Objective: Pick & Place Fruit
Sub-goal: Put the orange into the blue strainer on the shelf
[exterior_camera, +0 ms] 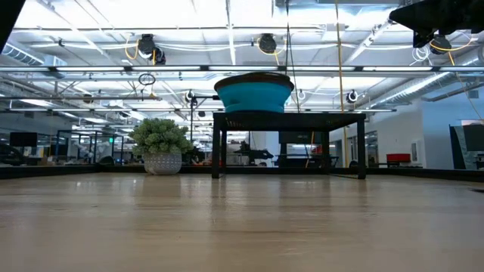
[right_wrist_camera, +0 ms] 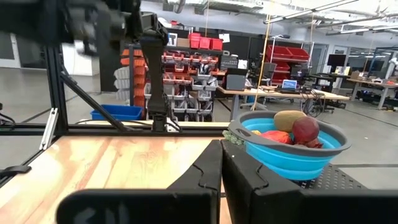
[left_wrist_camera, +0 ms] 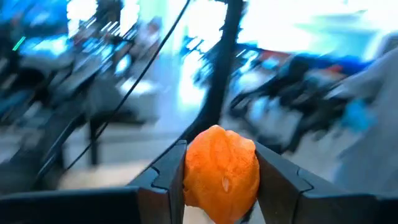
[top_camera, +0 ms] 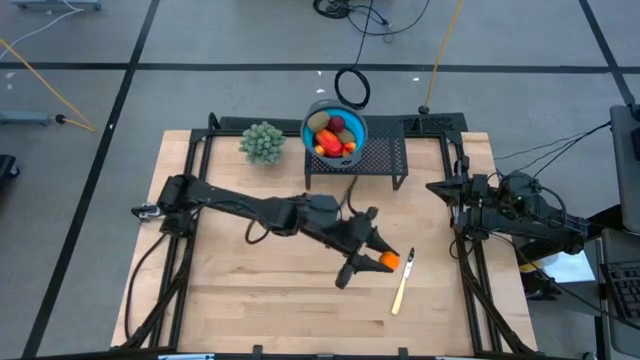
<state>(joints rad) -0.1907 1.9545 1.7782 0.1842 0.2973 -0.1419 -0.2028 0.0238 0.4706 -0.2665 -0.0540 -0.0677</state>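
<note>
Left hand [top_camera: 378,258] is clamped on a small orange fruit [top_camera: 388,260] — the piece sits between its two fingers [left_wrist_camera: 165,177], over the middle of the worktop [top_camera: 240,290], just beside a pale-handled knife [top_camera: 402,284]. Other fruit [top_camera: 335,135] lies in the blue bowl [top_camera: 312,112] on a black stand [top_camera: 390,160]. Right hand [right_wrist_camera: 221,163] waits at the worktop's right edge — fingers pressed together.

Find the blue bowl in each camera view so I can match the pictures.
High view: blue bowl at top centre, on the black stand.
Low view: centre, on top of the stand.
Left wrist view: cannot make it out.
Right wrist view: at the right, holding fruit.
Shared landmark: the black stand under it.
</note>
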